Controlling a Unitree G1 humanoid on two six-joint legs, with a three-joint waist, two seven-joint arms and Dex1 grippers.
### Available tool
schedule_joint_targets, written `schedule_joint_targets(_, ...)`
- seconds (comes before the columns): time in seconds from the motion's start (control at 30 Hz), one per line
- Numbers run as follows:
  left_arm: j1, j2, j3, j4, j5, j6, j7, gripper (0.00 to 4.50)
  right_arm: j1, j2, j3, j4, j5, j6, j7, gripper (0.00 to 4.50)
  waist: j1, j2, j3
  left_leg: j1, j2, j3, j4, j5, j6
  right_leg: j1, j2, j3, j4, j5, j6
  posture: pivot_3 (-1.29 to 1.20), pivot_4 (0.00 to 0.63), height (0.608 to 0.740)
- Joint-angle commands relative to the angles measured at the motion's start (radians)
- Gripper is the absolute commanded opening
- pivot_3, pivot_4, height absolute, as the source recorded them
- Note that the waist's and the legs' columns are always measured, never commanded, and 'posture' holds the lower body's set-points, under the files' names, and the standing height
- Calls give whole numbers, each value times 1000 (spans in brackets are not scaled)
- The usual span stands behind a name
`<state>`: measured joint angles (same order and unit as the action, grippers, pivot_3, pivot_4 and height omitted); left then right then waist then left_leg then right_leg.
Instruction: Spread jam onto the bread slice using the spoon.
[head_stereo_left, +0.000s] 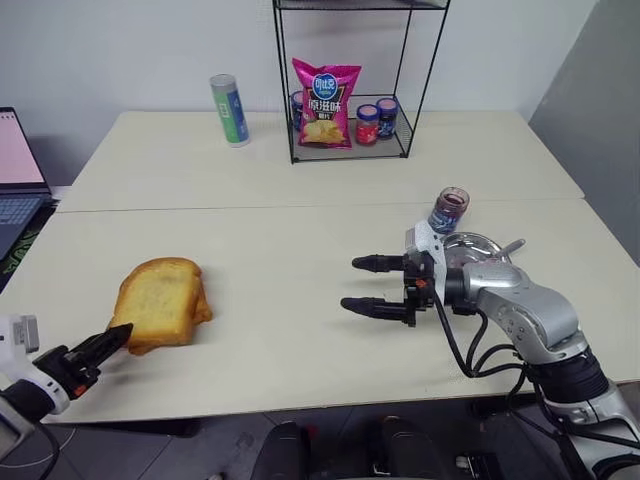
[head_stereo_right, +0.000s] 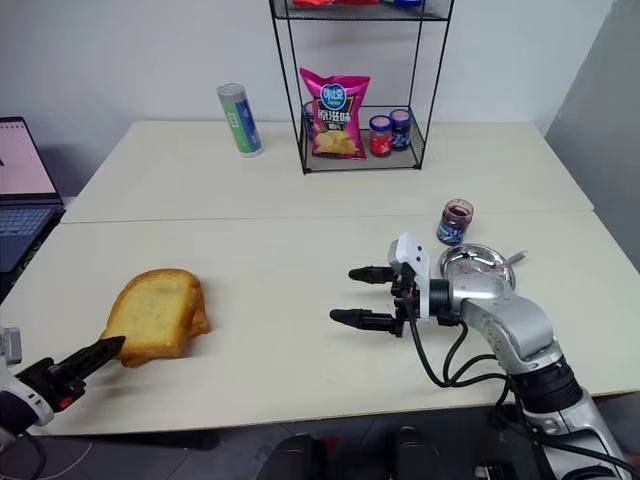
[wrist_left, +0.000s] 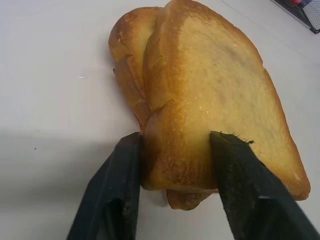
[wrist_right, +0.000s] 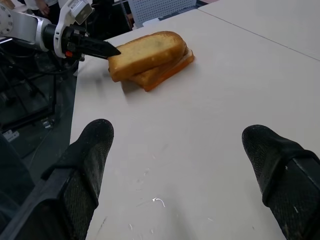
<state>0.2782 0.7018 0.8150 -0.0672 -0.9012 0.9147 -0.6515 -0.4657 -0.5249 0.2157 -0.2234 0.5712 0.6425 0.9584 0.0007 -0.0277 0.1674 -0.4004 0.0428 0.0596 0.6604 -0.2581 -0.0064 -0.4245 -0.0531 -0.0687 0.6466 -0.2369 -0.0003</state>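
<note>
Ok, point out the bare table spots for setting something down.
Widest free patch: between the bread stack and the right gripper. Also bare: the far table left of the green can. Crowded: around the jam jar and steel dish, and the wire rack.

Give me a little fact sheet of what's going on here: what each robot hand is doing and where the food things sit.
left gripper: shut on top toast slice, stacked on another slice
right gripper: open, holding nothing, above the table
jam jar: behind steel dish, lid off
spoon: lying in steel dish
</note>
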Motion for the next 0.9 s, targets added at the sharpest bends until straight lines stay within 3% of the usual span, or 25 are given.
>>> schedule_joint_targets(0.03, 10, 8, 31, -15, -11, -5, -4, 1028, -4, 18, -24, -33, 2, -24, -4, 4500, 0, 0, 0, 0, 0, 0, 0, 0, 0, 0, 0, 0, 0, 0, 0, 0, 150, 740)
schedule_joint_targets(0.23, 29, -5, 65, -32, -29, -12, -2, 77, -9, 38, -30, -18, 0, -31, -8, 4500, 0, 0, 0, 0, 0, 0, 0, 0, -1, 0, 0, 0, 0, 0, 0, 0, 150, 740)
schedule_joint_targets(0.4, -21, -22, 129, -75, -101, -7, 75, 18, -25, 43, -41, -1, 4, -25, -9, 4500, 0, -1, 0, 0, 0, 0, 0, -1, -1, 0, 0, 0, 0, 0, 0, 0, 150, 740)
schedule_joint_targets(0.57, -180, 16, 146, -182, -317, 58, 206, 18, -36, 44, -75, -10, 32, 7, -29, 4500, 8, -6, 3, 0, 0, -2, 1, 0, -1, 1, 0, -1, 1, 0, 0, 0, 150, 740)
schedule_joint_targets(0.73, -350, 22, -63, -329, -383, 95, 358, 18, -31, 25, -129, -46, 60, 55, -54, 4500, 20, -9, 6, 0, -1, -1, 2, 0, -1, 2, 0, 0, -1, 5, -2, 0, 150, 740)
schedule_joint_targets(0.83, -454, -73, -248, -388, -398, 86, 450, 18, -13, -13, -181, -93, 92, 98, -75, 4500, 20, -9, 6, 0, -2, 1, 1, -1, -1, 2, -1, 2, -1, 7, 2, 0, 150, 740)
schedule_joint_targets(0.9, -522, -192, -424, -372, -281, 52, 523, 18, 25, -65, -238, -150, 113, 136, -95, 4500, 26, -8, 7, -1, -2, 0, 1, -1, -1, 3, 0, 2, -1, 7, 2, 0, 150, 740)
